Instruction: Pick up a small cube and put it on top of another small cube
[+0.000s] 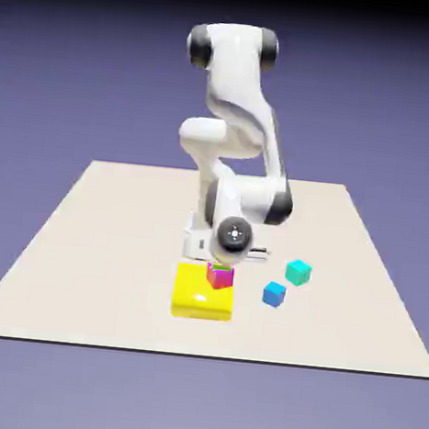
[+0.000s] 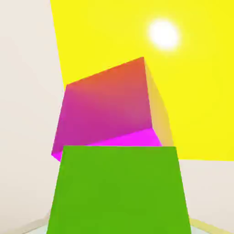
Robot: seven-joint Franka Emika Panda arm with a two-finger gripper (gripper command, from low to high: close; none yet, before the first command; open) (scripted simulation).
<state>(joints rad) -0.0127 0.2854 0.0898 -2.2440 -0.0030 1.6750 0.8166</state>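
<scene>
The small lime-green cube (image 2: 119,192) fills the bottom of the hand view, large between my fingers and hiding both tips. In the exterior view only a sliver of this green cube (image 1: 215,266) shows under the hand. My gripper (image 1: 219,261) is shut on it, pointing straight down. Directly below sits the small magenta cube (image 2: 105,114), turned a little relative to the green one, and a strip of its top face shows past the green cube's far edge. The magenta cube (image 1: 219,278) rests on the far right part of the flat yellow block. Whether the two cubes touch I cannot tell.
The large flat yellow block (image 1: 199,298) lies on the beige table (image 1: 84,261) and also shows in the hand view (image 2: 100,36). A blue cube (image 1: 274,293) and a teal cube (image 1: 297,272) stand to the exterior view's right of it.
</scene>
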